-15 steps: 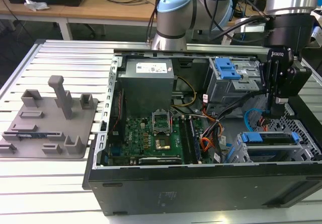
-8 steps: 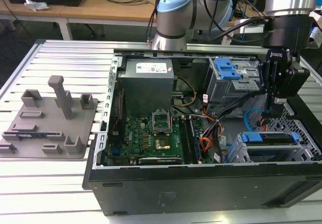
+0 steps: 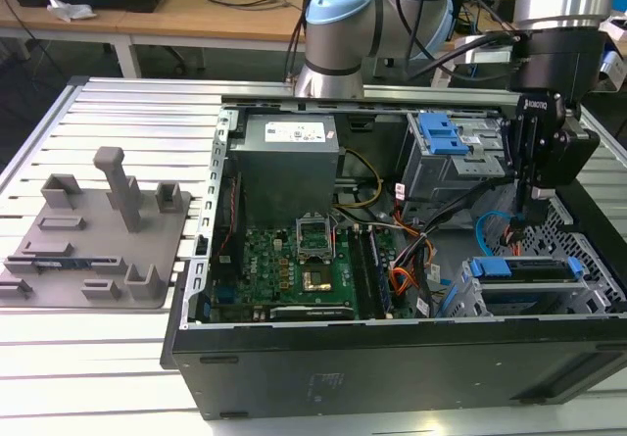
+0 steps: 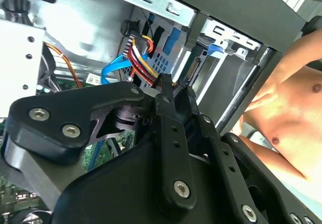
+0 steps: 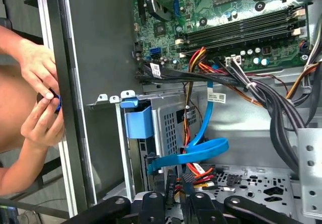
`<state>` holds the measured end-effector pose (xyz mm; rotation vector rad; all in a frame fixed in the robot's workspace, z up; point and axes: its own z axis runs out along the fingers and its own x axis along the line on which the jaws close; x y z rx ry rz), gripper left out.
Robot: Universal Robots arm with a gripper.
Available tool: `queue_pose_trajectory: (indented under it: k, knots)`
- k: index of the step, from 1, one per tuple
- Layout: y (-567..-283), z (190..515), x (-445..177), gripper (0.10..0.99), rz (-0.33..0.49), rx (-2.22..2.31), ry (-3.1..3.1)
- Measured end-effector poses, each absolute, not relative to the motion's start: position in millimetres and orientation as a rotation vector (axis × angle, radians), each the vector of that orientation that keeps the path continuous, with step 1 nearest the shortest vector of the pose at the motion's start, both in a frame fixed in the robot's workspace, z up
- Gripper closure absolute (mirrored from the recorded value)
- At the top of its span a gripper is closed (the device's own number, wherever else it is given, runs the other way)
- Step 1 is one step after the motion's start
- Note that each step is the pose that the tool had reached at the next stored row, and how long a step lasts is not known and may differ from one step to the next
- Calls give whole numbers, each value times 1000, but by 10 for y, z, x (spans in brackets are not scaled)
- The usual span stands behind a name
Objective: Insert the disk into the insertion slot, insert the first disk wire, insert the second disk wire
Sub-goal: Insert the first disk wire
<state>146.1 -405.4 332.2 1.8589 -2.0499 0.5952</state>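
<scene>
Slotted metal table [image 3: 98,358] with an open PC case [image 3: 392,367] on it. The gripper [image 4: 173,85] is down inside and looks clamped on the plug of a disk wire [image 4: 138,55], near the insertion slot [image 3: 460,304]. The disk [image 3: 524,268] sits in that slot, so I'd say step one's done; the blue wire seems connected, the other one not yet.
</scene>
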Motion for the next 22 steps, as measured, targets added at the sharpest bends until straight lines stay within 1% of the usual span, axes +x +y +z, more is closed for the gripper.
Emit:
queue_pose_trajectory:
  k: [9, 10, 11, 18, 19, 22]
  knots:
    - [-4008, 3311, 1461, 827, 600, 1857, -2047]
    - [-4009, 3304, 1461, 910, 601, 1856, -2046]
    - [-4008, 3298, 1461, 922, 602, 1855, -2044]
    - [-4008, 3280, 1465, 922, 607, 1852, -2041]
    - [-4008, 3279, 1478, 922, 601, 1852, -2037]
    - [-4008, 3295, 1529, 922, 540, 1847, -1998]
